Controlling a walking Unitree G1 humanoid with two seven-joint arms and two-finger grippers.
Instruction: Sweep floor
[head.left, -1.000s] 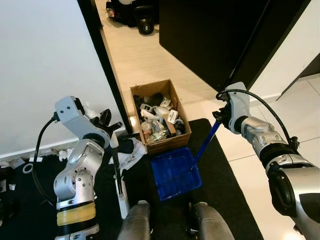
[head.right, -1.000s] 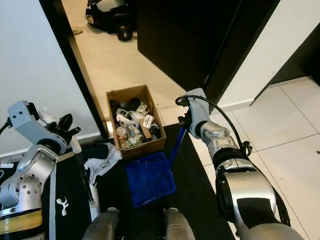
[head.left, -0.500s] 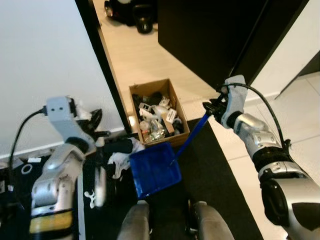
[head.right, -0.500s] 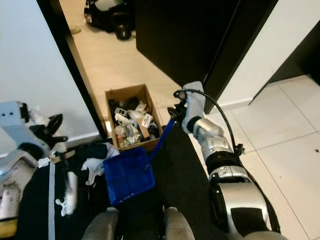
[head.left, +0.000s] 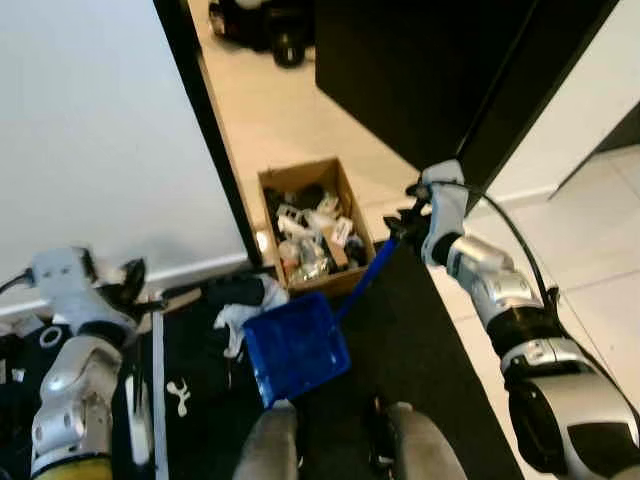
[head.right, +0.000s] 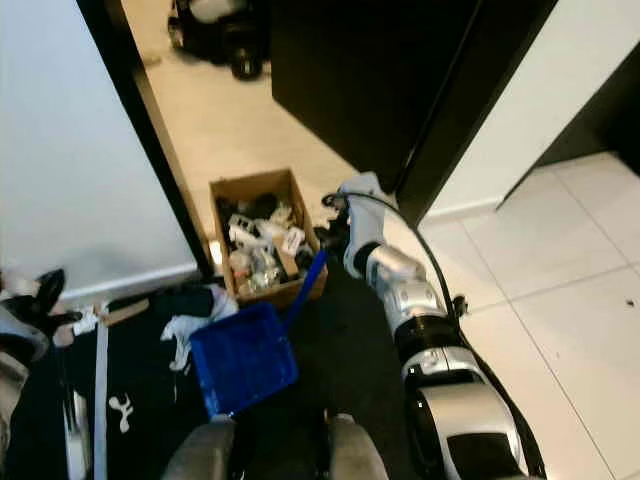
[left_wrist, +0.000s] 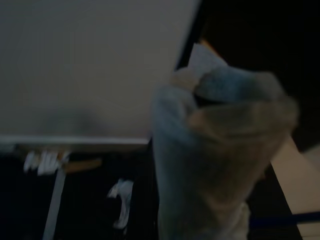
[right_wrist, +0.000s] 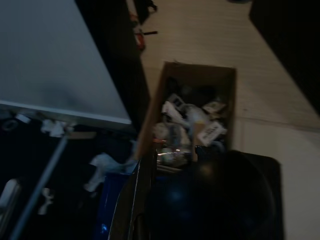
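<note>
Holding the blue dustpan (head.left: 295, 345) by its long blue handle (head.left: 365, 275), with the right tool (head.left: 408, 222) gripping the top end of that handle. Resting the pan on the black mat (head.left: 420, 340), tipped a little, just in front of the cardboard box (head.left: 310, 235). Looking at a pan that seems bare inside, though too blurry to be sure.

Seeing the box packed with rubbish, standing by the dark door frame where the mat meets the pale floor (head.left: 270, 110). Probably meaning that some of the mess is picked up already.

Leaving work to do, though. Seeing white scraps (head.left: 240, 312) lying on the mat, touching the left side of the pan, and more small bits near the white wall (head.left: 90, 120). Needing to push those into the pan and then tip them into the box.

Keeping the left tool (head.left: 130, 280) low at the left, near the wall, with a white broom stick (head.left: 157, 370) held in it.

Judging the job as partly done, perhaps around the middle.
</note>
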